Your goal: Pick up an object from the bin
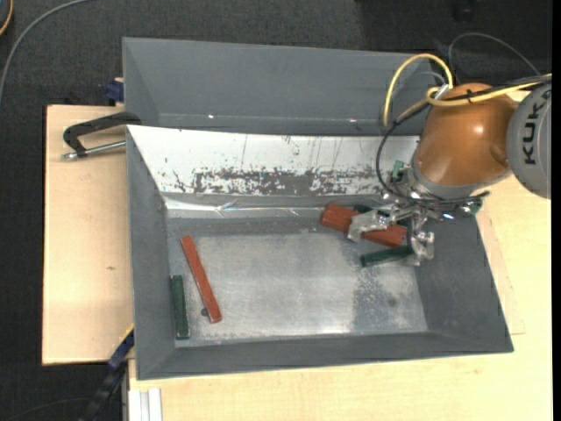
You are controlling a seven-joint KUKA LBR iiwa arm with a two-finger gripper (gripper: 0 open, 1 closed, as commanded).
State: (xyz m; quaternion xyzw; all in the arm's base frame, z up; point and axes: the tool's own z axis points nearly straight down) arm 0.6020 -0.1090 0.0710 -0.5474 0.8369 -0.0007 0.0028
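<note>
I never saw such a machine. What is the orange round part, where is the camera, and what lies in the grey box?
The orange dome is a cover on a robot arm's wrist; the arm reaches in from the right. Under it is the gripper, the arm's grasping hand. The camera looks down on the grey metal bin from above, slightly sideways. The gripper is low at the back right, beside a red-brown block and a dark green stick. At the left lie a long orange-red stick and a second green stick. Whether anything is held, I cannot tell.
</note>
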